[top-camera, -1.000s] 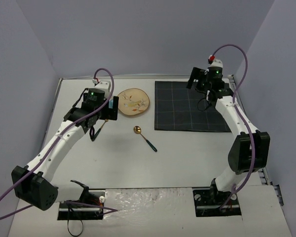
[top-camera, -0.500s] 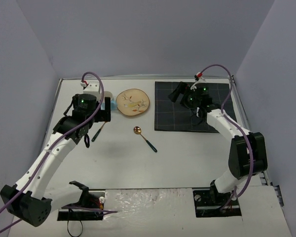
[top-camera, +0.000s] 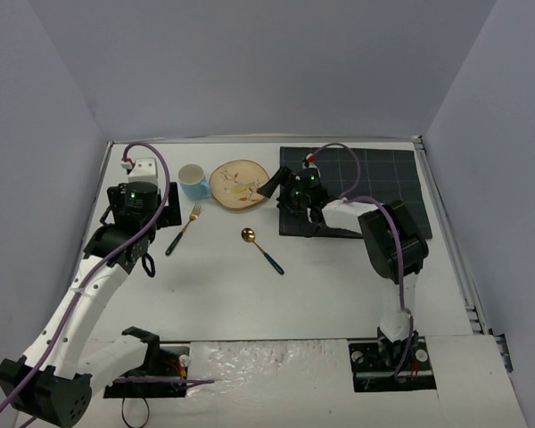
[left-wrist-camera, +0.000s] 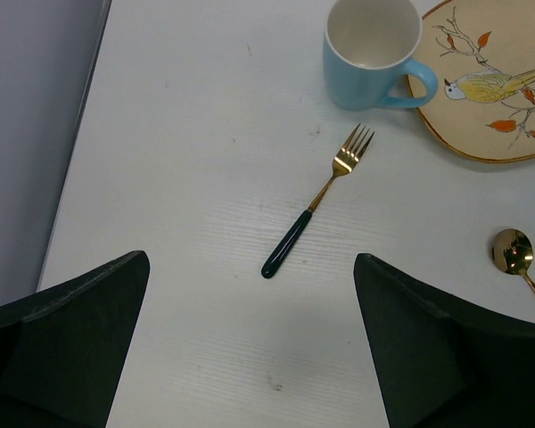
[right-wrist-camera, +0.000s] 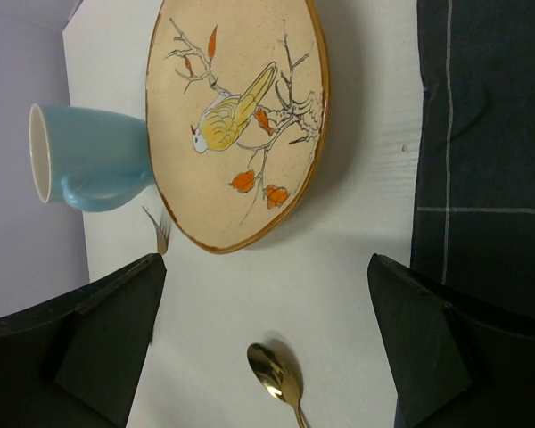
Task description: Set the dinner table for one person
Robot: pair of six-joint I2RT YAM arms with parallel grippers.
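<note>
Between the left fingers (left-wrist-camera: 71, 339), spread wide and empty, bare table (left-wrist-camera: 187, 134) shows. The fork (left-wrist-camera: 314, 204) lies just ahead, tines toward the blue mug (left-wrist-camera: 370, 58). Farther right, the right fingers (right-wrist-camera: 446, 339) are likewise apart and hold nothing, hovering by the strip between the plate (right-wrist-camera: 241, 116) and the dark checked mat (right-wrist-camera: 486, 134). The spoon (right-wrist-camera: 275, 373) lies near the plate, not touching it. The mug sits just beside the plate rim. All four pieces rest on the white table, left of the mat, and nothing is on the mat. Judgement: setting barely begun. Plate, cutlery and mug are not yet placed.
</note>
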